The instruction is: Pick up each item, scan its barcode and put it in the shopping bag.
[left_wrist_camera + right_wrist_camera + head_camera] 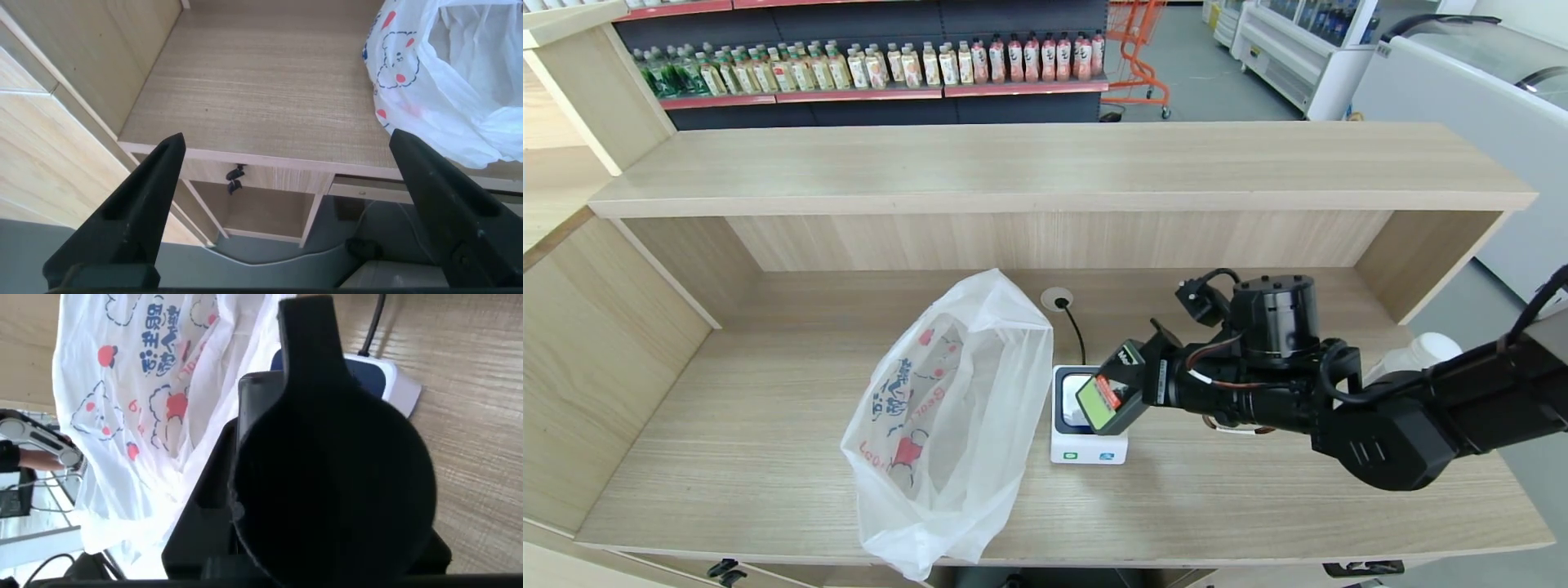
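Scanning looks like the step in hand. The wide wooden desk point(727, 425) carries the things. On it stands the white shopping bag point(947, 425) with red drawings, and its mouth looks open at the top. Just beside the bag, on the robot's right, sits the little white scanner point(1089, 447) with a dark window on top.

The right gripper point(1129, 380) comes in from the right. Its jaws are closed tight on a small green item point(1104, 402) with a red patch on it. The item hangs tilted right over the scanner window, very near it. Whether it touches is hard to tell.

The left gripper point(288, 143) hangs near the front edge of the desk, on the bag's left side. Its jaws are wide apart and hold nothing. A white bottle point(1417, 353) peeks out from behind the right arm.

Once the scan is done, the next move is likely to lift the item, carry it left over the bag's rim and let go inside. The bag is thin and floppy, so the arm should go in from above and not push the rim shut. The white bottle may be the next thing to scan.
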Controlling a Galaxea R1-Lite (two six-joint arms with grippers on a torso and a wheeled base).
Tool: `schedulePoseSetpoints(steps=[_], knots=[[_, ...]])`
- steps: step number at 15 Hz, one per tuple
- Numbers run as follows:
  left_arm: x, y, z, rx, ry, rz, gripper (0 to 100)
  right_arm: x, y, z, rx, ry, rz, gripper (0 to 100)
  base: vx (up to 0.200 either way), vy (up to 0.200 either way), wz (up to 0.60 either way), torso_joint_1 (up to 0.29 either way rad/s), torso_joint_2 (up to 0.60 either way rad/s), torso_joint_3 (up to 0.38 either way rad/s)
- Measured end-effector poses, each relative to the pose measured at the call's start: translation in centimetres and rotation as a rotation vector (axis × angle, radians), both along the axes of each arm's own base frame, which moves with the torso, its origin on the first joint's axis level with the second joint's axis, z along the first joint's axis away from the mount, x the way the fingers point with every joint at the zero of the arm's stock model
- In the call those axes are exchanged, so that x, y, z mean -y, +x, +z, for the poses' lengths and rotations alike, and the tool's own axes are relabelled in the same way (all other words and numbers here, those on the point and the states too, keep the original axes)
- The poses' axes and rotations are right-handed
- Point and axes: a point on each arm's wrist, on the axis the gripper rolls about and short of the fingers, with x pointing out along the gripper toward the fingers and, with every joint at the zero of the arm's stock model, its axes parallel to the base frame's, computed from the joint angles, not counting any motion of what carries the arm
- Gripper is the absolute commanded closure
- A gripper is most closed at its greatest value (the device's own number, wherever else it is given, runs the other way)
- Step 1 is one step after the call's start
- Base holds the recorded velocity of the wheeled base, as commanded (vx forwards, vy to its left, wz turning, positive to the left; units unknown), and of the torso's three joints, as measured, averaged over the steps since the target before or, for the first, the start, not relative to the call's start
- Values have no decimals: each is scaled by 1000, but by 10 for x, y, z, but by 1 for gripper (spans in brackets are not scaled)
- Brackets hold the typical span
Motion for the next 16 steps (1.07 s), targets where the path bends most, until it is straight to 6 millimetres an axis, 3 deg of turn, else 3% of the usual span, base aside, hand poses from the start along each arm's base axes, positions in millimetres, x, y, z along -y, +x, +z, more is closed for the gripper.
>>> schedulePoseSetpoints(steps=[12,16], knots=[[0,0,0,0,0,0,0,-10,8,-25,66,-90,59,100,0,0,0,0,0,0],[0,0,0,0,0,0,0,-9,9,-19,72,-69,51,100,0,0,0,0,0,0]])
